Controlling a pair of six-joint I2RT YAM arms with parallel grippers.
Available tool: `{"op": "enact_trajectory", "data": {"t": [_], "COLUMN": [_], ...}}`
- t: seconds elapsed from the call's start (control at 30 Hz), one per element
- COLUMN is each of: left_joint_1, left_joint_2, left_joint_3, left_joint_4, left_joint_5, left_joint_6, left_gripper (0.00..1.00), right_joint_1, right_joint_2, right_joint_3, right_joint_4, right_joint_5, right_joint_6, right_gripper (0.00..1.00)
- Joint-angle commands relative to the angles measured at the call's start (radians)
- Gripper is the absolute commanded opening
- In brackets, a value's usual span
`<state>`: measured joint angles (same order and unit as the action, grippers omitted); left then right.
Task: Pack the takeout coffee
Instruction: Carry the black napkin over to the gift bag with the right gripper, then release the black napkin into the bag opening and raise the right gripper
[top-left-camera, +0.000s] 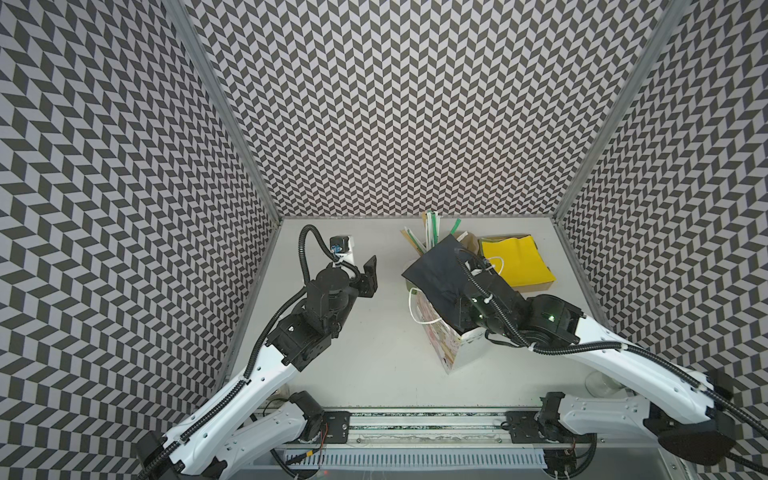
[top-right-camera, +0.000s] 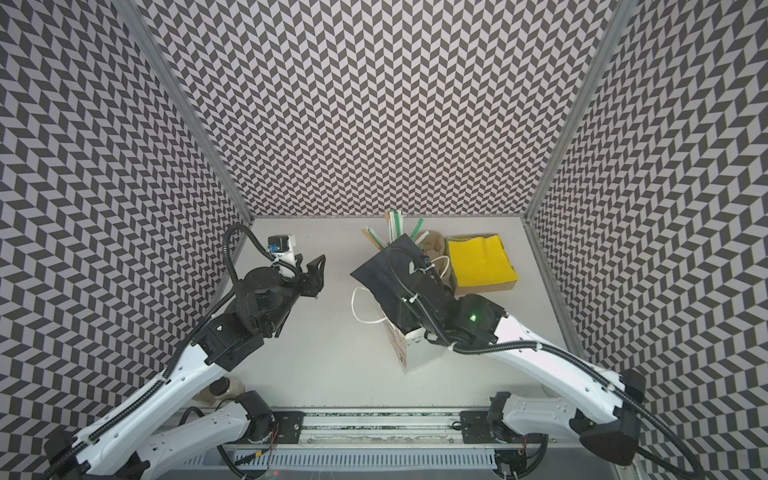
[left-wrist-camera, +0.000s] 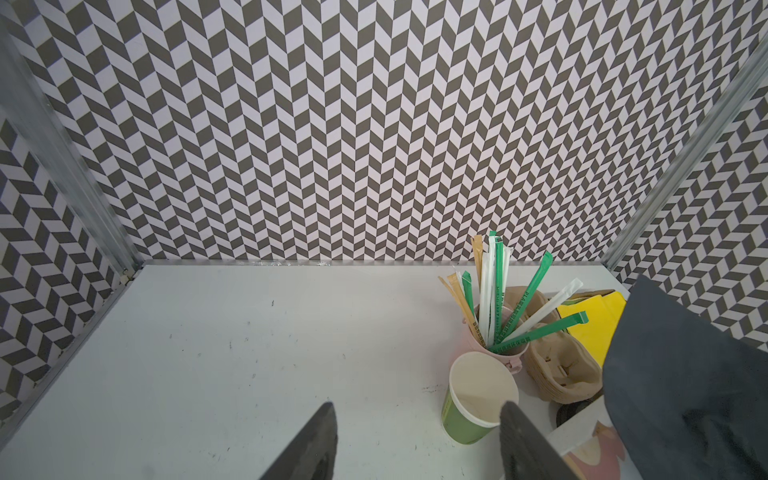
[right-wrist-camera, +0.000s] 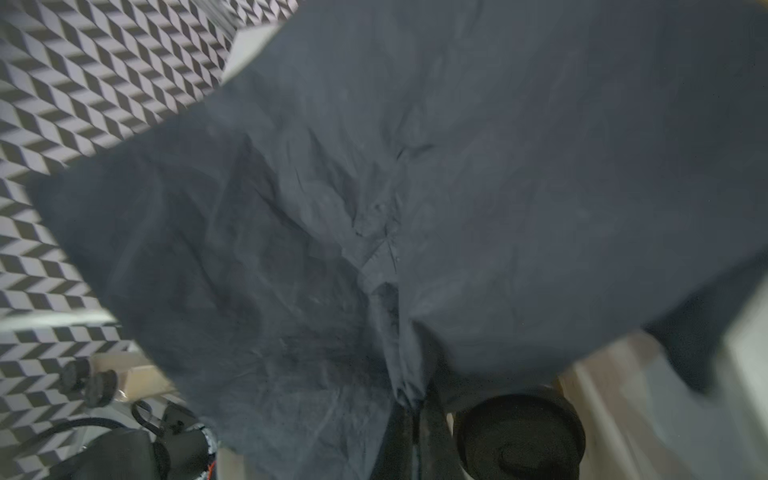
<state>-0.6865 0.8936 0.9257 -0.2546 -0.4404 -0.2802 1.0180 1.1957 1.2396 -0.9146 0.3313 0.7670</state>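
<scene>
Of the takeout coffee (right-wrist-camera: 519, 436) only the round black lid shows, in the right wrist view, just below a dark grey napkin (right-wrist-camera: 415, 187) and beside pale bag walls. Its green body is hidden. My right gripper (right-wrist-camera: 413, 419) is shut on that napkin and holds it over the paper bag (top-left-camera: 449, 349). In both top views the napkin (top-right-camera: 386, 274) hides the jaws. My left gripper (left-wrist-camera: 415, 436) hangs open and empty over the table's left half, also seen in a top view (top-left-camera: 368, 276). A lidless green cup (left-wrist-camera: 478, 399) stands just beyond one of its fingers.
A pink cup of straws (left-wrist-camera: 498, 345) and brown cup carriers (left-wrist-camera: 561, 370) stand behind the lidless cup. A box of yellow napkins (top-left-camera: 519, 259) sits at the back right. One of the bag's white handles (top-left-camera: 415, 311) hangs leftward. Patterned walls close three sides.
</scene>
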Motion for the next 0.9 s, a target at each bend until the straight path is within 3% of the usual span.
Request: {"op": "enact_trajectory", "data": {"t": [0.0, 0.2, 0.27, 0.33, 0.43, 0.63, 0.87], "left_joint_1": [0.004, 0.004, 0.004, 0.003, 0.005, 0.005, 0.005], "left_joint_2": [-0.001, 0.019, 0.025, 0.023, 0.023, 0.025, 0.028], "left_joint_3": [-0.004, 0.004, 0.007, 0.005, 0.006, 0.005, 0.002], "left_joint_4": [0.015, 0.008, 0.006, 0.006, 0.005, 0.005, 0.009], "left_joint_5": [-0.004, 0.014, 0.019, 0.020, 0.020, 0.019, 0.018], "left_joint_6": [0.012, 0.014, 0.015, 0.015, 0.016, 0.019, 0.021], "left_gripper": [0.63, 0.63, 0.63, 0.63, 0.63, 0.63, 0.63], "right_joint_1": [0.026, 0.031, 0.031, 0.031, 0.027, 0.009, -0.081], "right_joint_2": [0.023, 0.016, 0.017, 0.008, -0.002, 0.120, 0.154], "right_joint_3": [-0.046, -0.046, 0.022, 0.099, 0.180, 0.287, 0.244], "right_joint_4": [-0.039, -0.062, -0.084, -0.083, -0.061, -0.099, 0.024], "right_joint_5": [0.038, 0.073, 0.064, 0.065, 0.102, 0.147, 0.089], "right_joint_6": [0.059, 0.053, 0.045, 0.006, -0.050, -0.107, -0.169], "right_gripper": [0.00, 0.00, 0.13, 0.35, 0.43, 0.42, 0.43]}}
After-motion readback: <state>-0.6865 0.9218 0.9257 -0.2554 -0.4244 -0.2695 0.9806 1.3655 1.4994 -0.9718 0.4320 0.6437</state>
